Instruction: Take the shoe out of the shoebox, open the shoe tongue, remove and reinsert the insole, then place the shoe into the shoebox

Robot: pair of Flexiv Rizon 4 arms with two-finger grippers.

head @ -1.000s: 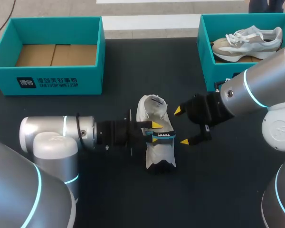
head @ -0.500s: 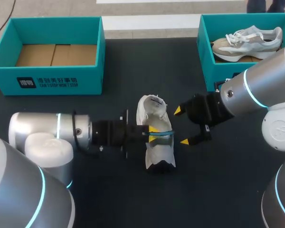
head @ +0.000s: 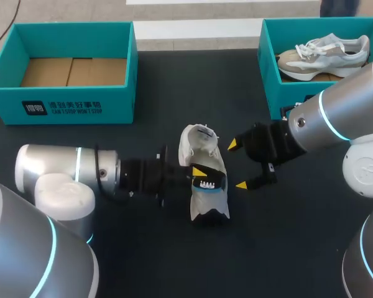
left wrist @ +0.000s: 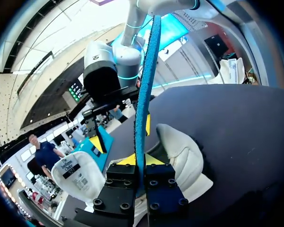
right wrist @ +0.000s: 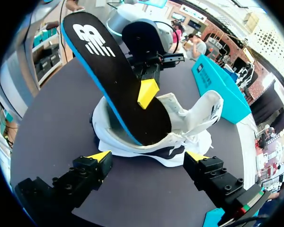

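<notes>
Head view: the white shoe (head: 205, 198) lies on the black table (head: 143, 261) between the two arms. Its long axis runs from the far side toward the robot, roughly square to the left arm. The left gripper (head: 202, 177) comes in from the left and pinches the insole (head: 212, 179) over the shoe's opening. The right gripper (head: 238, 165) is just beside the shoe on its other flank, fingers spread and touching nothing. The empty teal shoebox (head: 68, 105) stands well apart at the far left. A second shoebox (head: 270, 87) at the far right holds another sneaker (head: 326, 53).

Left wrist view: the insole (left wrist: 144, 85) shows edge-on as a blue strip, clamped between the fingers of the left gripper (left wrist: 141, 163) and rising straight ahead of them. The shoe (left wrist: 182, 153) lies under it, with the tongue (left wrist: 78, 172) folded open.

Right wrist view: the insole (right wrist: 113, 80) tilts steeply along the shoe (right wrist: 189, 116). Its plain end is down inside the opening, and its logo end is lifted clear, away from the tongue. The right gripper (right wrist: 149, 158) straddles the shoe's side, wide open.

Whichever way the insole goes next, it should slide along the shoe's long axis. The left arm has it, and the right is placed to steady the shoe.
</notes>
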